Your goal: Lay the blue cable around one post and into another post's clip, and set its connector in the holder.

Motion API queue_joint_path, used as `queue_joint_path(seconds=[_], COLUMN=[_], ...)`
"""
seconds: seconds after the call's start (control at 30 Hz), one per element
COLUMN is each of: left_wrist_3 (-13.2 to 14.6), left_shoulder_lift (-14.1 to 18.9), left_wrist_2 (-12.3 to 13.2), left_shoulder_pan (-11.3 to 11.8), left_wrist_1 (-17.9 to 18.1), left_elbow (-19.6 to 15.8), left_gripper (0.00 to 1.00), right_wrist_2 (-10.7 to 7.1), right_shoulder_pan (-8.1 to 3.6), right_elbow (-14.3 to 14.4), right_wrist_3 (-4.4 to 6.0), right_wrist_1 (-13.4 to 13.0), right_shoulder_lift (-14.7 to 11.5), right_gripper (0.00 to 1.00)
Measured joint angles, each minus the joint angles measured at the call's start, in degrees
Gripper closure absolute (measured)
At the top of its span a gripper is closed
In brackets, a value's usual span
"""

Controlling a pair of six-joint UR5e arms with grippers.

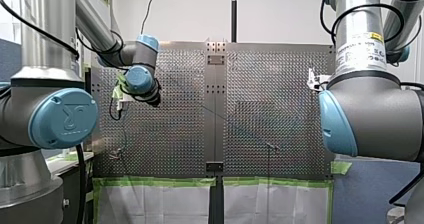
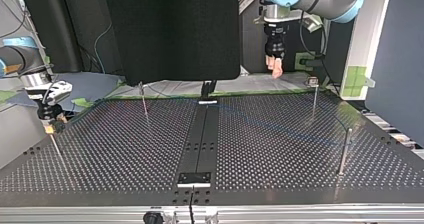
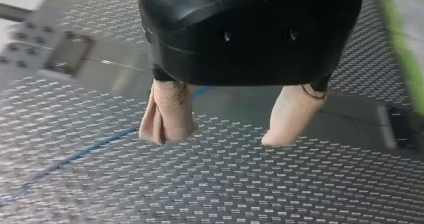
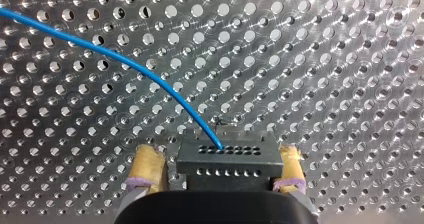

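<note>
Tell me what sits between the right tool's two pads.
The black connector, with the blue cable leaving its face, sits between the pads; the right wrist view shows it.

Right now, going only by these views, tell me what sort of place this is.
Most likely a robotics lab bench for cable-routing trials: a perforated metal table with thin posts, my right end effector holding the connector of the blue cable, and green tape along the table's edge.
</note>
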Motion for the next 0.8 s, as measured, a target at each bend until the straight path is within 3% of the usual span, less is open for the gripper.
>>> queue_joint_path(seconds=[0.53,0.8], left_wrist_3=[-0.7,-0.9], left_shoulder_lift=[-8.4,-12.2], left_wrist_2=[-8.4,-12.2], left_shoulder_pan=[-8.4,-12.2], left_wrist_1=[8.3,12.1], left_elbow=[-8.4,-9.9], left_gripper=[0.0,0.0], right_wrist_2=[0.09,0.09], right_shoulder_pan=[-0.07,-0.07], right_elbow=[0.0,0.0], right_wrist_3=[0.14,0.15], right_wrist_1=[-0.3,-0.4], right_shoulder_lift=[0.0,0.0], right_gripper=[0.05,0.05])
